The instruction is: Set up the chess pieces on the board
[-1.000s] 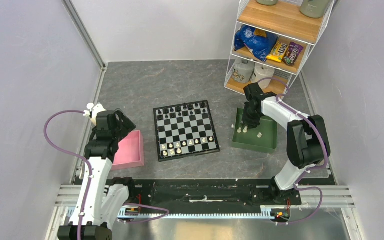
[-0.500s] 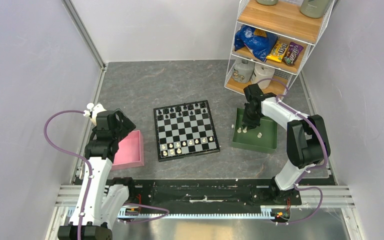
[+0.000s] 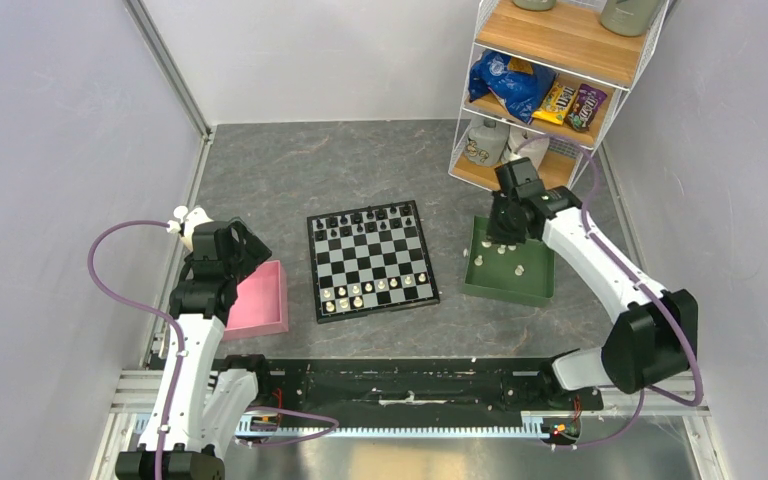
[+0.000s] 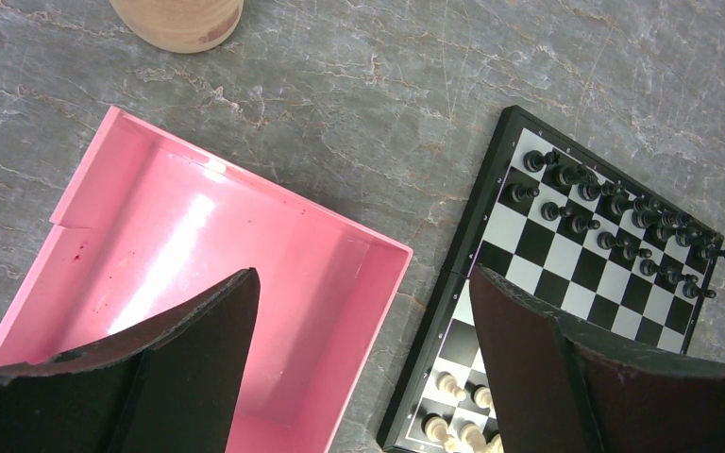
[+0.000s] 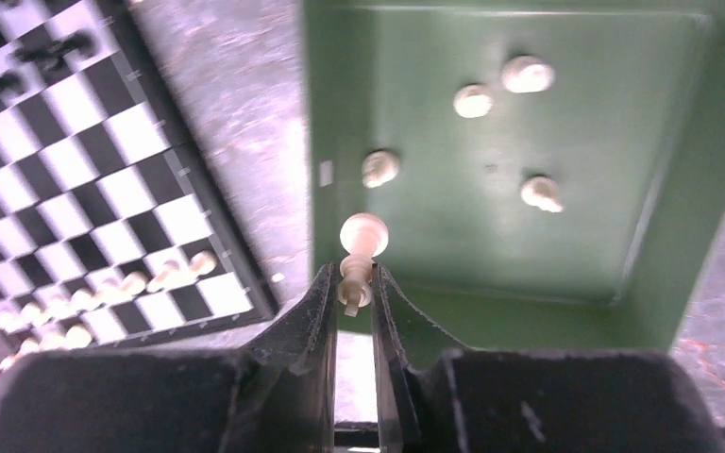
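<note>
The board (image 3: 372, 258) lies mid-table, with black chess pieces (image 3: 365, 220) along its far rows and cream ones (image 3: 375, 290) along its near row. My right gripper (image 3: 508, 228) hangs over the green tray (image 3: 512, 291), shut on a cream chess piece (image 5: 360, 257) pinched between its fingertips above the tray's left wall. Several more cream pieces (image 5: 473, 100) lie on the tray floor (image 5: 566, 226). My left gripper (image 4: 363, 276) is open and holds nothing; it hangs over the pink tray's (image 4: 198, 245) back edge, left of the board.
A wire shelf (image 3: 550, 80) with snack bags and jars stands at the back right, close behind the green tray. The pink tray (image 3: 260, 300) sits left of the board. A tan round object (image 4: 177, 19) stands on the table beyond the pink tray.
My right jaws have closed on a cream piece in the green tray and the arm has swung its elbow out to the right, lifting the piece. The left arm has not moved.
</note>
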`<action>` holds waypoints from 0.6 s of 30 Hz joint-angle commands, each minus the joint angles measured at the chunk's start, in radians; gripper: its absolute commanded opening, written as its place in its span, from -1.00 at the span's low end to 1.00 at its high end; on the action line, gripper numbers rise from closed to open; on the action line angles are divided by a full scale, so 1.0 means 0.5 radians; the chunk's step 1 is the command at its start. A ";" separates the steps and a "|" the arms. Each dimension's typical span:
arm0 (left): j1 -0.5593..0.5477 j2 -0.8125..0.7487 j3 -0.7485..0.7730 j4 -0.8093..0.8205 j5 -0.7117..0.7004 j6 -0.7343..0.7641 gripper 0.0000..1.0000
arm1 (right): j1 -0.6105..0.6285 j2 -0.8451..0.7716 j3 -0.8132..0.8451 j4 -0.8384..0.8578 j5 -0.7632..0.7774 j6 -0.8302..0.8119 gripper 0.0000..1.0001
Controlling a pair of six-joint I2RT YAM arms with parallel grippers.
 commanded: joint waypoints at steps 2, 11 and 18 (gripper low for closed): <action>0.009 -0.014 0.005 0.051 0.020 0.042 0.78 | 0.422 0.017 0.174 -0.017 0.000 0.140 -0.63; 0.006 -0.061 0.000 0.032 0.017 0.046 0.78 | 1.177 0.519 0.445 0.149 0.016 0.292 -0.65; 0.006 -0.056 0.003 0.032 0.025 0.046 0.78 | 1.439 0.851 0.634 0.195 0.019 0.261 -0.65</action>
